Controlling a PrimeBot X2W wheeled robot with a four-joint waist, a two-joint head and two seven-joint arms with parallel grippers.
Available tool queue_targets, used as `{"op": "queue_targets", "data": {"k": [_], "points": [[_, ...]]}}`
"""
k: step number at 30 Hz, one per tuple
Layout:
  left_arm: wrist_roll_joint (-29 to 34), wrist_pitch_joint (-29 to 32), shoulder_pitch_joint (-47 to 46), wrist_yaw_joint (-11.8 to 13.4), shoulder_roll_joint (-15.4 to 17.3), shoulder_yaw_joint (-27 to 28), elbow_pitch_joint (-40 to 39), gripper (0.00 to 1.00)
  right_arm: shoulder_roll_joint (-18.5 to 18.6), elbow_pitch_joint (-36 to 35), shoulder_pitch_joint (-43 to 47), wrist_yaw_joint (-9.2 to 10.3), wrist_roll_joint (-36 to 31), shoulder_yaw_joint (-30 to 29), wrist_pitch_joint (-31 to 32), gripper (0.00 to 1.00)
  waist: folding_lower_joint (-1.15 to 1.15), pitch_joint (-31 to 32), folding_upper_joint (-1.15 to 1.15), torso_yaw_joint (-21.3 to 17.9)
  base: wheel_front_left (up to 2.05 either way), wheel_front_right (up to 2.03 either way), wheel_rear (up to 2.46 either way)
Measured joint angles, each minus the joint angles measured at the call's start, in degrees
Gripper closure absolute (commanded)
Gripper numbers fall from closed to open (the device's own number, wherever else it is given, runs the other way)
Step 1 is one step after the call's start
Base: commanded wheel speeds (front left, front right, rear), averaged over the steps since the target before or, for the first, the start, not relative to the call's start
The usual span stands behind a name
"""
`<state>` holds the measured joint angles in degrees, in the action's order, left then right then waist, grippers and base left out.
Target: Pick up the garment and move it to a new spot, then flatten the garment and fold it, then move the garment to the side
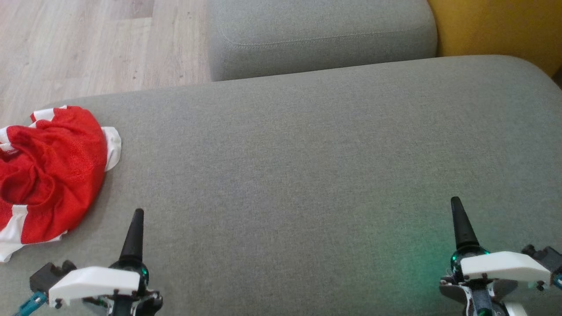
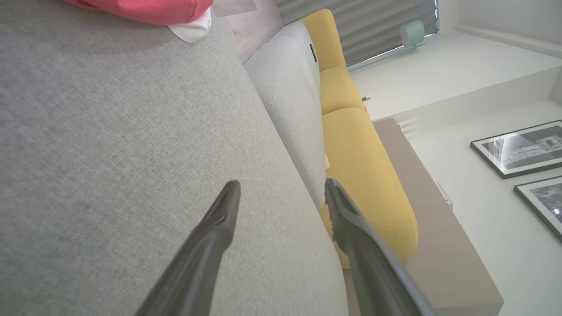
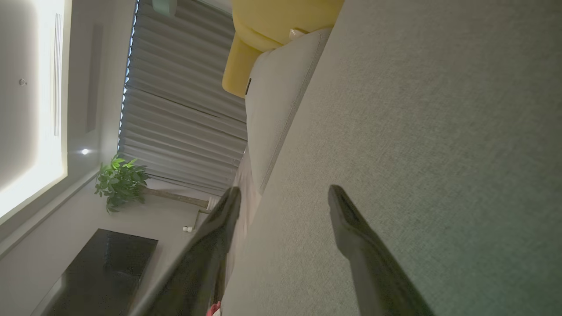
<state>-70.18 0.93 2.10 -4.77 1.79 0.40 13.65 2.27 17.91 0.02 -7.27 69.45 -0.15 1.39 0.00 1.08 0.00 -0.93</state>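
**Ana:** Both tools hang low over the grey cushion (image 1: 307, 175): the left gripper (image 2: 282, 184) and the right gripper (image 3: 284, 189), each with its jaws spread wide and nothing between them. Which one goes for it?

**Ben:** The left, I'd judge. The garment (image 1: 52, 171) lies at the cushion's left end, just ahead and to the left of that gripper and well apart from the right one. Swing the whole arm over the heap first, then tip the wrist down. Last, close the fingertips on a raised fold near the middle rather than a loose edge, so it lifts in one piece.

**Ana:** And how does it look?

**Ben:** It's a crumpled red heap, loosely bunched and deeply creased. White bands run along its edges, and one white corner pokes toward the cushion's middle. Its left part runs past the head view's edge, so I can't tell whether it overhangs.
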Motion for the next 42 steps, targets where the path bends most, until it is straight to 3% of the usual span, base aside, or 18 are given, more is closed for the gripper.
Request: {"op": "queue_targets", "data": {"k": [23,42], "points": [[17.72,-3.89,2.60,3.81,0.41,-3.55,-4.25,0.00,0.03,-2.86,0.02,0.00,-15.61,6.55,-3.99,0.00,0.00,1.29,0.00,-0.18,0.00,0.00,0.00],[30.00,-6.73,5.89,3.79,0.90,-4.92,-7.01,0.00,0.05,-3.15,0.63,0.00,-23.95,8.17,-7.01,0.00,0.00,2.79,0.00,-0.05,0.00,0.00,0.00]]}}
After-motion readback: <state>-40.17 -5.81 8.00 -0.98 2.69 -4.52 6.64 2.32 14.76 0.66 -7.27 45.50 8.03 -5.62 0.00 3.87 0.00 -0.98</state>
